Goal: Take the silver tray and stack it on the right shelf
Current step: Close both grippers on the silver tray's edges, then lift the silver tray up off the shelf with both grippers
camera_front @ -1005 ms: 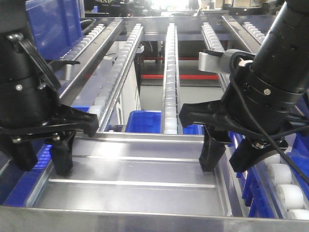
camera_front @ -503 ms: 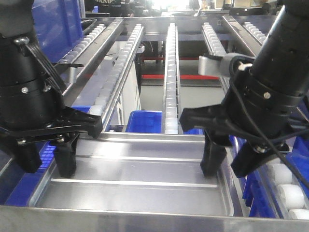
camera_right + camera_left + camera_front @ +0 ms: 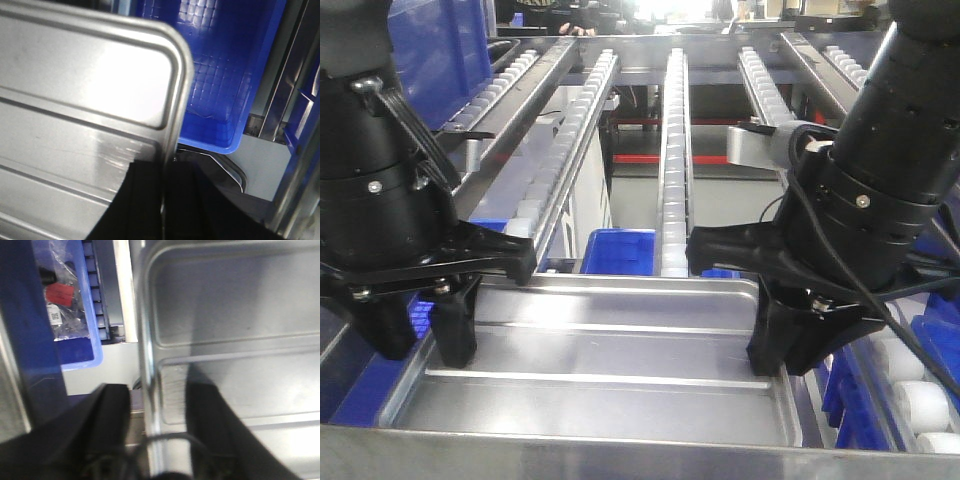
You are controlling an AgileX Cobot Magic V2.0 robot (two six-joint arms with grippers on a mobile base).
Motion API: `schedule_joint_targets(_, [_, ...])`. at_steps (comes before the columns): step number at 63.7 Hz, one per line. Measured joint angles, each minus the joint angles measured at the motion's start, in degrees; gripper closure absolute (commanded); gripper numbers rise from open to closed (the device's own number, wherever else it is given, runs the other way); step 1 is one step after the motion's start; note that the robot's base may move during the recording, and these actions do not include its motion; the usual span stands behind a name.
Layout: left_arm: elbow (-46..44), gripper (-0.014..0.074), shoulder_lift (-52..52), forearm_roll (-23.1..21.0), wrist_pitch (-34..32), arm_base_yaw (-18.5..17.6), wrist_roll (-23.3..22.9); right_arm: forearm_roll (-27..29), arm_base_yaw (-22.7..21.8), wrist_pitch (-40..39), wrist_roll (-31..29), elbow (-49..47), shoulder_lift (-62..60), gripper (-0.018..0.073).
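Right gripper [image 3: 788, 350] has closed since the earlier frame and now pinches the right rim of the silver tray [image 3: 600, 400]. Left gripper [image 3: 417, 345] points down, fingers spread astride the left rim. Tray lies level before the roller tracks [image 3: 672, 150]. Bagged red tag [image 3: 59, 292]: unreadable.

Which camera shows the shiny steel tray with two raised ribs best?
The exterior front-facing view: the shiny stainless-steel rectangular tray appears nearly whole, with both ribs and both side rims. The left wrist view shows only its left rim and one corner; the right wrist view only its right rim and corner.
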Motion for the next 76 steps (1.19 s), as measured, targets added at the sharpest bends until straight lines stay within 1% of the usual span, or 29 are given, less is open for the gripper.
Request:
schedule_joint_targets(3, [0.0,0.0640,0.0,0.0,-0.1,0.0,0.0,0.0,0.0,0.0,0.0,0.0,0.0,0.0502])
schedule_joint_targets(5, [0.0,0.0699,0.0,0.2,0.1,0.0,0.0,0.0,0.0,0.0,0.1,0.0,0.0,0.0503])
schedule_joint_targets(6, [0.0,0.0709,0.0,0.3,0.2,0.0,0.0,0.0,0.0,0.0,0.1,0.0,0.0,0.0503])
schedule_joint_targets(9, [-0.1,0.0685,0.0,0.6,0.4,0.0,0.0,0.0,0.0,0.1,0.1,0.0,0.0,0.0503])
schedule_joint_targets(21, [-1.4,0.0689,0.2,0.3,1.2,0.0,-1.0,0.0,0.0,0.6,0.3,0.0,-1.0,0.0503])
schedule_joint_targets(29, [-4.7,0.0689,0.5,0.1,4.6,-0.3,-1.0,-1.1,0.0,2.3,0.6,0.1,-3.3,0.0501])
schedule_joint_targets(37, [-8.6,0.0689,-0.3,0.6,7.9,-1.4,-1.0,-5.1,-0.1,7.8,2.7,-2.4,-5.3,0.0501])
schedule_joint_targets(45, [-12.9,0.0689,-2.0,0.8,10.8,-2.5,-1.0,-13.1,-0.2,15.6,9.0,-7.4,-6.8,0.0501])
schedule_joint_targets(52, [-17.2,0.0689,-3.5,0.8,13.2,-3.0,-1.0,-18.4,-0.2,20.5,13.3,-11.7,-8.5,0.0501])
schedule_joint_targets(61, [-21.9,0.0689,-5.0,0.9,16.2,-3.1,-1.1,-20.7,-0.2,24.4,14.9,-15.7,-11.7,0.0501])
schedule_joint_targets(70, [-24.9,0.0689,-5.7,1.3,17.7,-3.1,-1.1,-21.3,-0.2,25.6,15.3,-16.7,-13.8,0.0501])
schedule_joint_targets(76, [-25.2,0.0689,-5.7,1.4,18.3,-3.3,-1.1,-21.3,-0.2,26.0,15.4,-16.7,-14.2,0.0501])
